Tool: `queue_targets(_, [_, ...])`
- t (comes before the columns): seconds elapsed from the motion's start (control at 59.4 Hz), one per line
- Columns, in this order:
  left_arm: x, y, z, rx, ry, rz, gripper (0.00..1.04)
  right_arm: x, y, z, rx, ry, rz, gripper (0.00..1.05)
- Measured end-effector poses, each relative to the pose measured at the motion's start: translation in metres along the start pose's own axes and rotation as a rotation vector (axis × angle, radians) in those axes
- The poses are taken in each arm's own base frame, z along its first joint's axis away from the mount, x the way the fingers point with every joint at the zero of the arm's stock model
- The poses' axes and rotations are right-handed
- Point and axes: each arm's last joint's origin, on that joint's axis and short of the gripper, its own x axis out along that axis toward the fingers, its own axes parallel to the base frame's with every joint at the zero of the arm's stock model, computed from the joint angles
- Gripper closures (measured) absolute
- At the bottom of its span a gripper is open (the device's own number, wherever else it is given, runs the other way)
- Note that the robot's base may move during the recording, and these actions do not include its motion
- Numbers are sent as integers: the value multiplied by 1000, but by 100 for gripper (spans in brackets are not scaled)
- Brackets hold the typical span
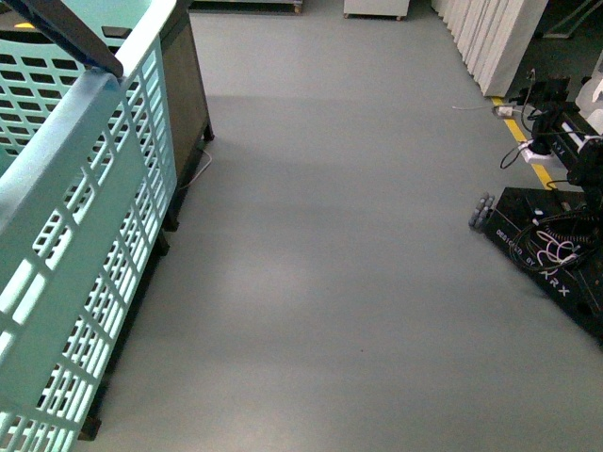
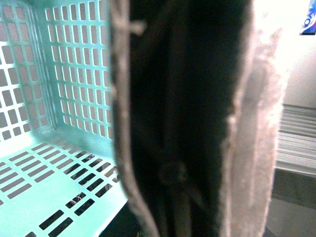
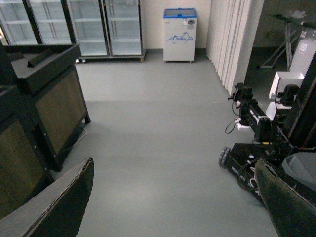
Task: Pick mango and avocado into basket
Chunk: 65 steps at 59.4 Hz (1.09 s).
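At the far left of the front view, the basket (image 1: 85, 235) is crowding the frame. It is sitting very close to the camera and tilting, with its slotted teal side wall facing the lens. A dark handle (image 1: 71, 38) is lying across its upper rim. Just behind the basket, a dark counter (image 1: 188, 85) is standing on the grey floor (image 1: 330, 282). At the right edge, a second robot base (image 1: 556, 254) lettered ARX is sitting near a strip of yellow tape (image 1: 515, 130), with cables trailing over it.

From the left wrist camera, the basket's lattice walls and slotted floor are showing at close range. The basket's handle (image 2: 185, 128) is appearing only as a dark, blurred mass between two pale, frayed edges. Whether the left gripper is clamping anything cannot be told.

From the right wrist camera, the right gripper (image 3: 174, 163) is standing wide. Its two dark fingers (image 3: 59, 202) are sitting far apart, with only floor between them, and are holding nothing. Beyond them, the dark counter is standing at the left and glass-door fridges (image 3: 89, 24) are lining the back wall. Further right, a small white freezer (image 3: 180, 34) with a blue lid is standing beside white slatted panels (image 3: 232, 39). The second robot is occupying the right side.
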Motion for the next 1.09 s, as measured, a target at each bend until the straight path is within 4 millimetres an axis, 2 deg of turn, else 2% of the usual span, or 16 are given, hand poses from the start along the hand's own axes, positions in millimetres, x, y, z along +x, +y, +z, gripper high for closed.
queue_targets(1.094, [0,0,-1,1,7,-1,91,0,0,0,0,-1,0,9])
